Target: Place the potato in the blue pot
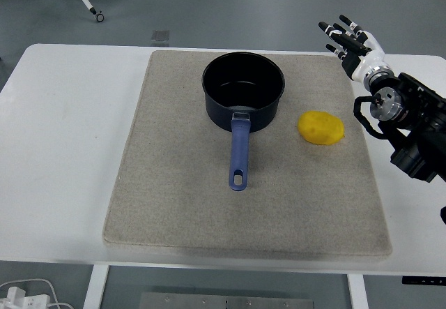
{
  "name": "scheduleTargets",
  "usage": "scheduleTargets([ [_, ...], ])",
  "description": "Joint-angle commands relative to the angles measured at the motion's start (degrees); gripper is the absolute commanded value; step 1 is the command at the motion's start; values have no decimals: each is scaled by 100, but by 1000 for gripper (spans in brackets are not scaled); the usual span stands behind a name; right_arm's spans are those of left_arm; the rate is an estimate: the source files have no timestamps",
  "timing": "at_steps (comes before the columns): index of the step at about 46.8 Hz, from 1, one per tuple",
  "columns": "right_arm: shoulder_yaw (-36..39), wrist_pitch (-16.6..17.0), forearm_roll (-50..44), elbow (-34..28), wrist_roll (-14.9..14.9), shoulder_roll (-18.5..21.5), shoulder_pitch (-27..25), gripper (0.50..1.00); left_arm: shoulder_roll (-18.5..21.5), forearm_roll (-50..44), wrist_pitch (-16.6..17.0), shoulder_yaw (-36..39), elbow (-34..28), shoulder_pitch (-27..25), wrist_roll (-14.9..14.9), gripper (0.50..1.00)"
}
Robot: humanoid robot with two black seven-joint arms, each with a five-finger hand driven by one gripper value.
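From the head camera I see my right hand (pixel 350 40) raised over the far right corner of the white table (pixel 63 148), its arm coming in from the right edge. The fingers (pixel 334 33) are stretched out and slightly fanned, pointing up and to the left, and they hold nothing. My left hand does not show at all.

The potato (pixel 321 127) lies nearer to me than those fingertips and a little to their left, well apart from them, resting on the grey mat (pixel 174 197) close to the mat's right border. It is yellow, oval, and lies on its side.

Farther left of the fingers, beyond the potato, I see the pot (pixel 243 89) standing upright on the mat, dark blue with a black inside; I see nothing in it. Its blue handle (pixel 239 157) points toward me, away from the fingers, with a hanging hole at its end. The potato sits just beside the pot's right wall but does not touch it.

The mat covers most of the table's middle, and the hand hovers just past its far right corner.
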Motion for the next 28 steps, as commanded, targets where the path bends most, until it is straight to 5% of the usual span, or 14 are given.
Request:
scheduleTargets([
  [1, 0, 0, 0, 1, 0, 1, 0, 924, 0, 0, 5, 8, 7, 0, 0, 999],
  [28, -9, 52, 0, 1, 0, -61, 0, 924, 0, 0, 5, -1, 7, -8, 0, 999],
])
